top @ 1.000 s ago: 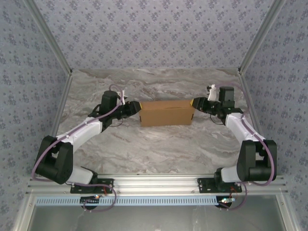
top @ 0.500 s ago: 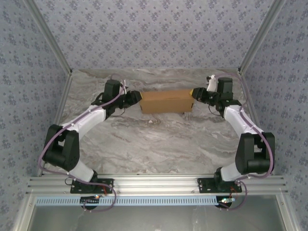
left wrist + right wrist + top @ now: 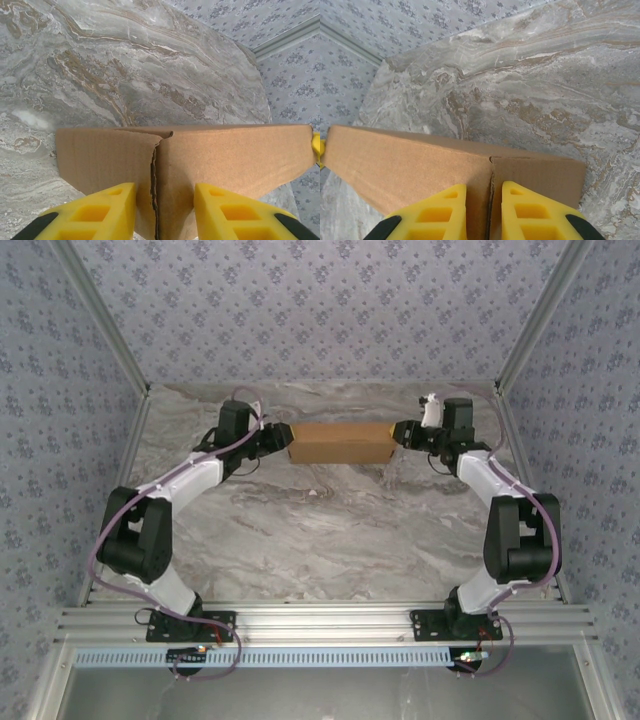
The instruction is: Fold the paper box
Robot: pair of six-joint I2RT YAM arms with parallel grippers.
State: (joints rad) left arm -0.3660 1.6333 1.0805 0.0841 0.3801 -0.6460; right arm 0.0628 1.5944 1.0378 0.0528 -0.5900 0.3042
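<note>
The paper box (image 3: 340,443) is a folded brown cardboard box, shallow and rectangular, held between both arms at the far middle of the table. My left gripper (image 3: 284,439) is at its left end. In the left wrist view the yellow fingers (image 3: 107,210) straddle a vertical corner seam of the box (image 3: 225,155), one on each face. My right gripper (image 3: 396,434) holds the right end. Its fingers (image 3: 532,212) sit closer together, pinching the corner seam of the box (image 3: 410,160). A shadow under the box's right end suggests it is off the table.
The grey marble table (image 3: 320,530) spreads in front of the box. The patterned back wall (image 3: 320,310) stands close behind it, with side walls left and right. An aluminium rail (image 3: 320,625) carries the arm bases at the near edge.
Both arms have stretched forward and carried the box away from the bases, from the table's middle toward the back wall. The hold on both ends looks the same.
</note>
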